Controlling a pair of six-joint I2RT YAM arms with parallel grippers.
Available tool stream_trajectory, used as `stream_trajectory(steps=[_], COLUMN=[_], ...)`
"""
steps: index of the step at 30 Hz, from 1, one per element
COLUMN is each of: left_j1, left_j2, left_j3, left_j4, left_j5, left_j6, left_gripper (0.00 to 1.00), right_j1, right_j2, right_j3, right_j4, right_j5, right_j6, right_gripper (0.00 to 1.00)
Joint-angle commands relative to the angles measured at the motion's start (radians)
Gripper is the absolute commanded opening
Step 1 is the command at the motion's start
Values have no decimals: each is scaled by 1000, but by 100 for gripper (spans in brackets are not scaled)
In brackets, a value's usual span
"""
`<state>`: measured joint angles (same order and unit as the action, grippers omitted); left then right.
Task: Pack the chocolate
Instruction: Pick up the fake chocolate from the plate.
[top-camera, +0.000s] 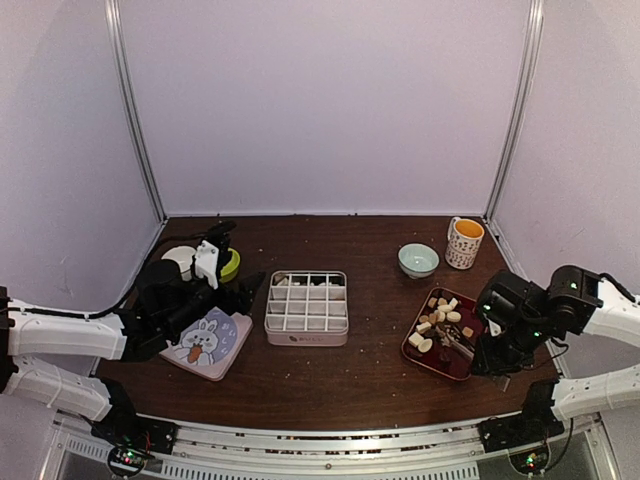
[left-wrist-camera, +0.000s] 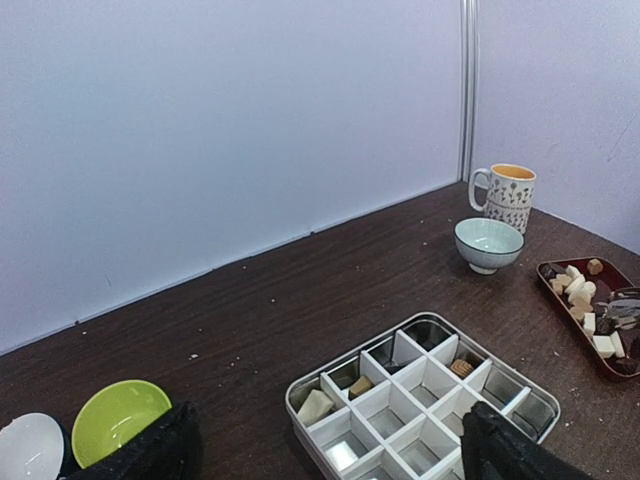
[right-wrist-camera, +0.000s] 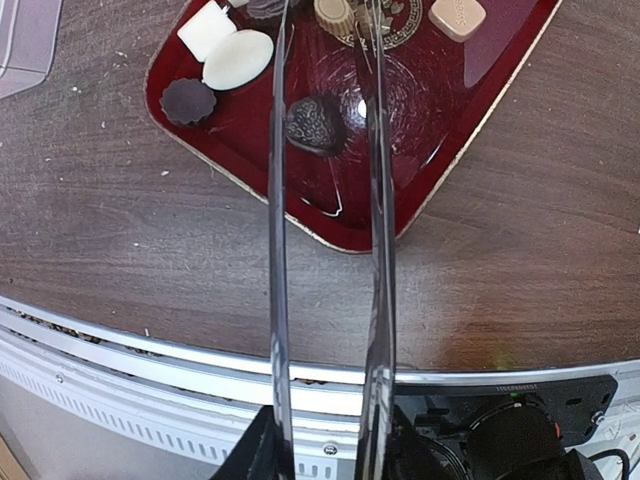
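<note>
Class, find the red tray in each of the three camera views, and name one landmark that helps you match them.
Top external: the red tray sits right of centre, low in the picture.
Left wrist: it is at the far right edge, partly cut off.
Right wrist: it is at top centre, its near corner pointing down.
Shared landmark: the metal tongs held by the right gripper reach over the tray in all three views.

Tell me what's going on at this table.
The right arm's fingers grip tongs, their tips reaching among the chocolates on the red tray. The left arm's fingers are wide open and empty, hovering by the divided box, which holds only a few pieces.
</note>
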<state>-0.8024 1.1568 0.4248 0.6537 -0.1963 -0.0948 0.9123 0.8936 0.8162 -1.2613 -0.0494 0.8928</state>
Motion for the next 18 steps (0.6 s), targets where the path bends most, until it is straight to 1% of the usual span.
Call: stream_trajectory(steps=[1,18], left_j1=[-2,-2], left_j2=[6,7], left_j3=[28,32], left_j4=[28,20], left_j5=[15,24], left_j6=[16,13], left_gripper=[92,92], right_j1=[-10,-27], right_j2=[12,22], right_j3=[-16,-7], right_j4=[17,-8], right_j5=[14,50], right_j6=[-15,-45], right_gripper=[31,29])
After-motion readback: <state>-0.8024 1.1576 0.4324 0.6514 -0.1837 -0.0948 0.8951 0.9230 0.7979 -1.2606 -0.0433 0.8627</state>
